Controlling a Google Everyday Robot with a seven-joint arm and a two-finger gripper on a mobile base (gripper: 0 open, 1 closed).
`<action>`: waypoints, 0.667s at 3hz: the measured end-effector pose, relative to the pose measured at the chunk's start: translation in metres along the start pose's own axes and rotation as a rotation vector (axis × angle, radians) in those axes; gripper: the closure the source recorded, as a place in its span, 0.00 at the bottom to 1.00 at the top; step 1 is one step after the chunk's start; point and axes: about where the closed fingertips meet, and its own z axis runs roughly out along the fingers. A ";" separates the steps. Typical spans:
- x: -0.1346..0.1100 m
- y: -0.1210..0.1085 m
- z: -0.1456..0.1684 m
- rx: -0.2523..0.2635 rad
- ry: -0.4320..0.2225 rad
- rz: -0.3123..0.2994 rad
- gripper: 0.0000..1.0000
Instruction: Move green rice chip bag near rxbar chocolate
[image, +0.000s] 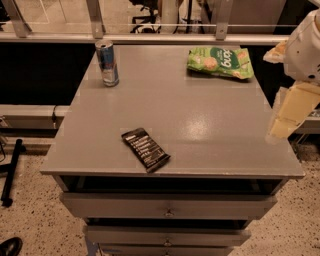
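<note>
Crinkly green rice chip bag (220, 62) lay flat at the smooth grey table's (200, 125) far right, and the slim black rxbar chocolate (145, 149) lay near the front. The cream gripper (290, 117) hung off the right edge, apart from the bag; it was spread wide.

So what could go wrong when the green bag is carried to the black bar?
The green rice chip bag lies near the far edge of the table; a grasp might push it off. The rxbar chocolate lies near the front edge, so the bag set down there might knock it off. The gripper, by the right edge, could hit it coming in.
</note>
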 end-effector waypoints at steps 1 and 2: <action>-0.002 -0.038 0.022 0.064 -0.077 0.000 0.00; -0.012 -0.089 0.049 0.133 -0.162 -0.016 0.00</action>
